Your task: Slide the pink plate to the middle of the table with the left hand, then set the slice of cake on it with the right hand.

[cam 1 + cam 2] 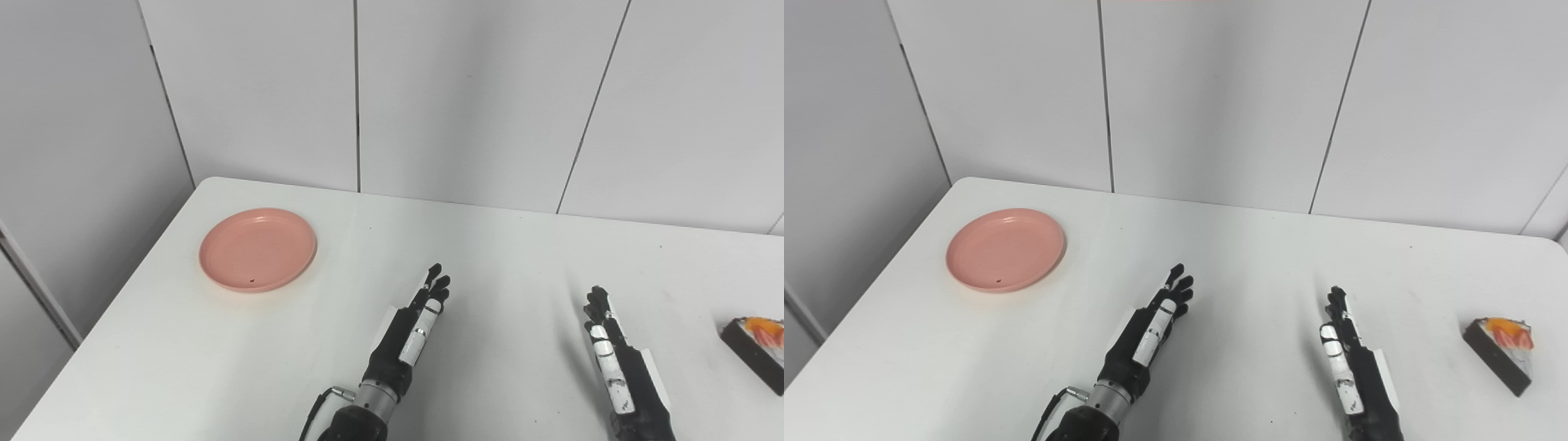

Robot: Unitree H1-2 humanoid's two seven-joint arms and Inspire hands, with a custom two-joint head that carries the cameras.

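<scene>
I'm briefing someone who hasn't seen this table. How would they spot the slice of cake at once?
Start at the white table and look to its right end, beyond the right hand. The slice of cake lies there alone: a dark wedge topped with orange-red fruit, unlike the round pink plate far left.

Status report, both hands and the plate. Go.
Left hand and right hand open, holding nothing. Pink plate far left, untouched. Cake slice far right on the table. Nothing between plate and table middle.

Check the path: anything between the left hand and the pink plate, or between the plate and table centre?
Nothing visible. Bare table lies between the left hand and the pink plate, and from the plate to the centre.
</scene>
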